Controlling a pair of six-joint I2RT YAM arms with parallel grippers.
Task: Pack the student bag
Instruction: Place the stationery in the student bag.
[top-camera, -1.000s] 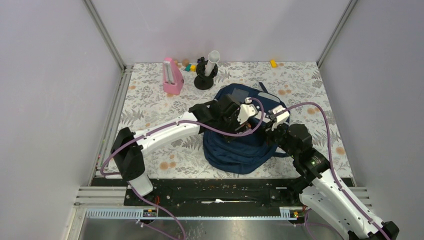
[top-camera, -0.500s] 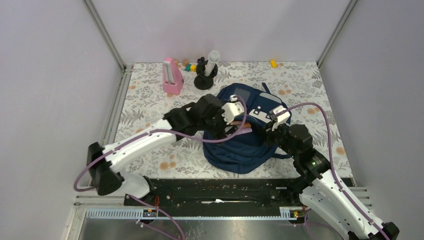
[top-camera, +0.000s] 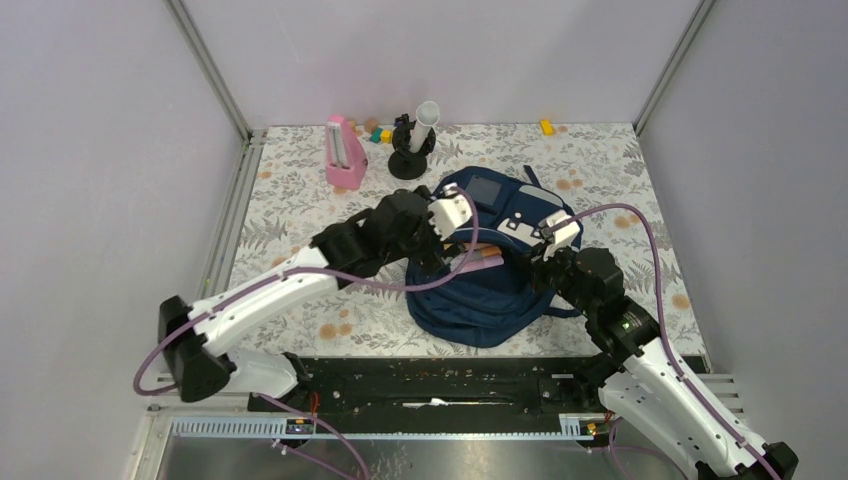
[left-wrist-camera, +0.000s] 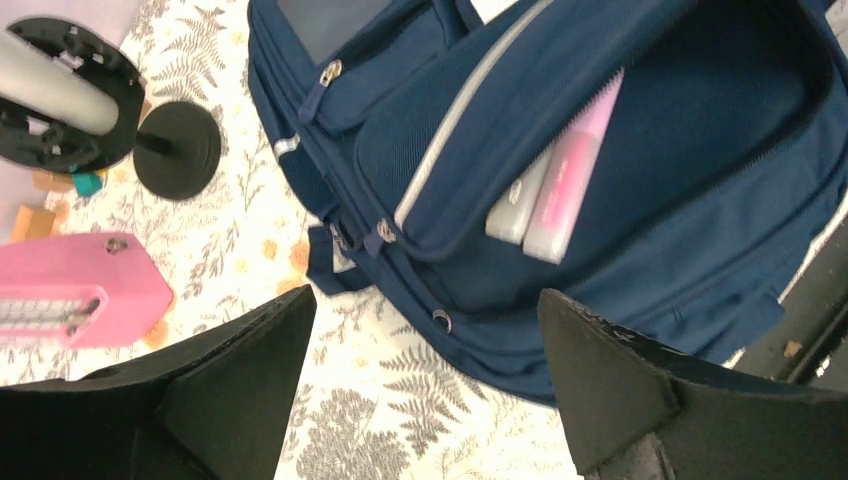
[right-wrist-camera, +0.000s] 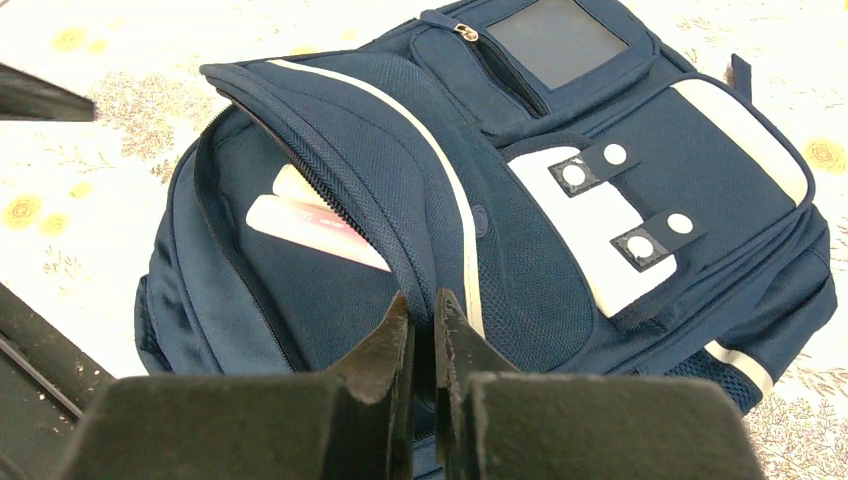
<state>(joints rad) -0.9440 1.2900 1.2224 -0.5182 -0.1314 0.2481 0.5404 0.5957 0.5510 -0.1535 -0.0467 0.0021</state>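
My right gripper (right-wrist-camera: 420, 335) is pinched shut on the flap edge of the student bag (right-wrist-camera: 520, 260), at its 3 o'clock side. The bag lies mid-table (top-camera: 300, 200). It looks soft, floppy and light, so I'd grip seams or the zip edge. My left gripper (left-wrist-camera: 422, 300), spread and empty, hovers at the bag's 10 o'clock.

Walls: pale lilac panels (top-camera: 90, 150) are closing in three sides; grey metal posts (top-camera: 211, 72) are rising at both back corners
Furniture: a fern-and-flower cloth (top-camera: 300, 205) is covering the table (top-camera: 610, 160)
Near edge: a black rail (top-camera: 440, 378) is running across
Light: it is falling evenly
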